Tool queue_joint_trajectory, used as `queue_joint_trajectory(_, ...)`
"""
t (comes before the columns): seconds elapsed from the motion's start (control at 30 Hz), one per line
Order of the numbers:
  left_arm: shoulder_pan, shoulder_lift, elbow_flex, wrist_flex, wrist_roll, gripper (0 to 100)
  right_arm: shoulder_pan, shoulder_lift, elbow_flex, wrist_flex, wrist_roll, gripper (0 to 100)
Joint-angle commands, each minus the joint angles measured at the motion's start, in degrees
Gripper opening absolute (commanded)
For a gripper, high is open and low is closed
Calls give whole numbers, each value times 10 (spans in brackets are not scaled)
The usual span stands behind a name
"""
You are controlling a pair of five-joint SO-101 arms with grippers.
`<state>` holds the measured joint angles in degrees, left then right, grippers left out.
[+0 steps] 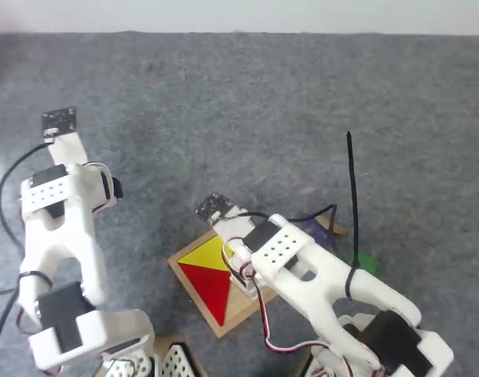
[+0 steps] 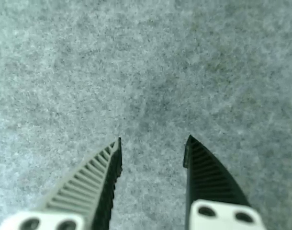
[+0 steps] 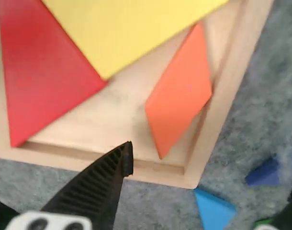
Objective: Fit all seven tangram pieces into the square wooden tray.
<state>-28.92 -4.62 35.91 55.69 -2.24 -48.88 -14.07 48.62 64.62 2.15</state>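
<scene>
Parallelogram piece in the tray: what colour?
Orange. The parallelogram piece shows best in the right wrist view, lying along the wooden tray wall.

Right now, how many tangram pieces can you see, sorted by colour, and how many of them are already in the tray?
Yellow piece: 1, in tray
Red piece: 1, in tray
Orange piece: 1, in tray
Light blue piece: 1, outside
Dark blue piece: 1, outside
Green piece: 1, outside
Tan piece: 1, outside
Total: 7, with 3 inside the wooden tray.

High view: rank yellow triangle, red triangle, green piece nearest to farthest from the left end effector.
1. yellow triangle, on the side facing the left end effector.
2. red triangle, just behind it.
3. green piece, past the right arm.
</scene>
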Motion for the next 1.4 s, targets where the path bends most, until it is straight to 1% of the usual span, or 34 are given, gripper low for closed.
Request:
queue_joint_trajectory(0.0, 0, -9, -4, -9, 9, 206, 19, 0, -1, 1, 11, 472)
queue_joint_trajectory(0.1, 0, -9, -4, -8, 9, 206, 56, 26, -3, -18, 14, 472)
queue_joint_trajectory(0.27, 0, -9, -4, -8, 9, 206, 110, 60, -4, -69, 65, 472)
queue_joint_trajectory(0.4, 0, -9, -4, -8, 9, 206, 137, 74, -7, -90, 74, 472)
queue_joint_trajectory(0.57, 0, -9, -4, -8, 9, 206, 153, 73, -40, -87, 69, 472)
queue_joint_trajectory(0.83, 0, -9, -4, -8, 9, 206, 148, 73, -60, -72, 67, 472)
queue_joint_trajectory(0.9, 0, -9, -4, -9, 9, 206, 127, 71, -61, -66, 50, 472)
queue_joint_trajectory(1.07, 0, -9, -4, -9, 9, 206, 41, 71, -63, -73, 13, 472)
queue_joint_trajectory(1.17, 0, -9, -4, -9, 9, 206, 14, 76, -82, -73, -5, 472)
queue_joint_trajectory(1.27, 0, -9, -4, -8, 9, 206, 18, 77, -102, -80, -18, 472)
queue_joint_trajectory(1.37, -1, -9, -4, -8, 9, 206, 41, 77, -108, -85, -18, 472)
